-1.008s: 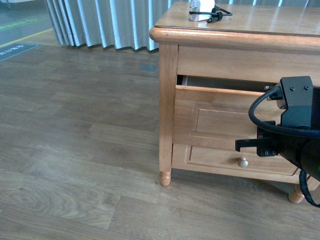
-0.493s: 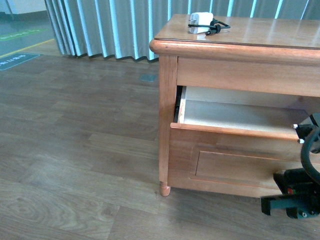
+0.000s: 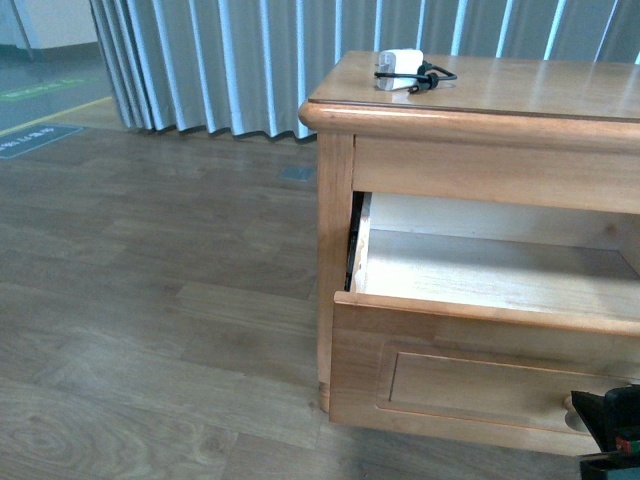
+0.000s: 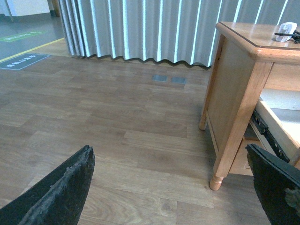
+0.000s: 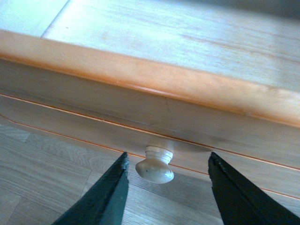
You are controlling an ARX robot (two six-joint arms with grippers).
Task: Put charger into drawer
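straddling the round pale knob (image 5: 154,166), the right gripper (image 5: 168,157) is spread apart, the honey-brown wooden drawer (image 3: 480,312) open to receive the small white charger (image 3: 400,58)

The small white charger (image 3: 400,66) sits on the wooden table (image 3: 540,90) near its front left corner. Below, the upper drawer (image 3: 480,312) stands pulled open, showing its pale interior.

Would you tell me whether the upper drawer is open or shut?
Open: the drawer is pulled well out of the cabinet, showing its bare pale interior.
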